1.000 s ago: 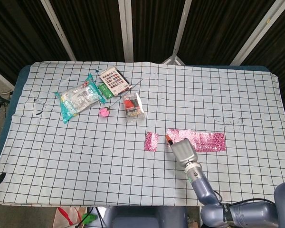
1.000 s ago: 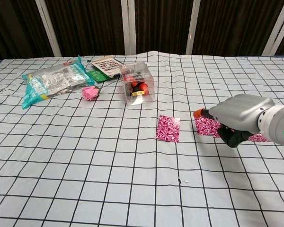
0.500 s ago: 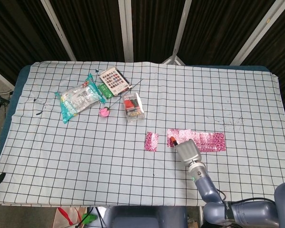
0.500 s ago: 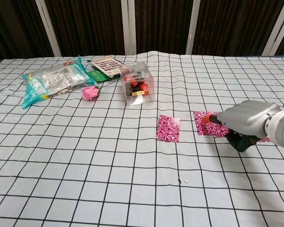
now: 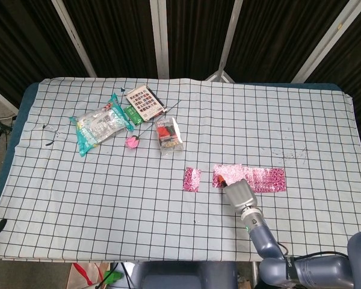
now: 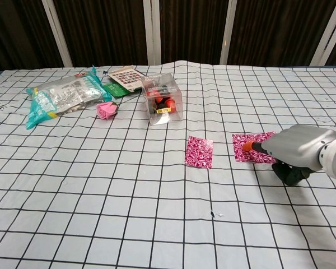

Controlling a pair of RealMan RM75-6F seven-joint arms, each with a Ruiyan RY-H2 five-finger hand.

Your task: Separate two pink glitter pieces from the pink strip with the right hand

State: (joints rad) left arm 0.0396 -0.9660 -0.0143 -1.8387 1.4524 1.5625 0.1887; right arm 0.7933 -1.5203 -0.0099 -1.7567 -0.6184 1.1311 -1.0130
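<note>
A long pink glitter strip (image 5: pixel 262 178) lies flat on the checked cloth at the right. One small pink glitter piece (image 5: pixel 192 179) lies apart to its left, with a gap of cloth between; the chest view shows this piece (image 6: pixel 199 152) too. My right hand (image 5: pixel 239 194) hovers over the strip's near left end, and an orange fingertip (image 6: pixel 247 147) touches the strip (image 6: pixel 243 156). Below the grey back of the right hand (image 6: pixel 299 148) the other fingers show, holding nothing. My left hand shows at the left edge of the head view.
A clear plastic box (image 5: pixel 168 135) of small items, a pink paper flower (image 5: pixel 132 141), a teal packet (image 5: pixel 99 124) and a patterned card (image 5: pixel 144 100) lie at the far left of the cloth. The table's front edge runs just behind my right wrist.
My right hand has drawn back to the right and toward me. The strip's left end still lies flat and now sits slightly further right.
</note>
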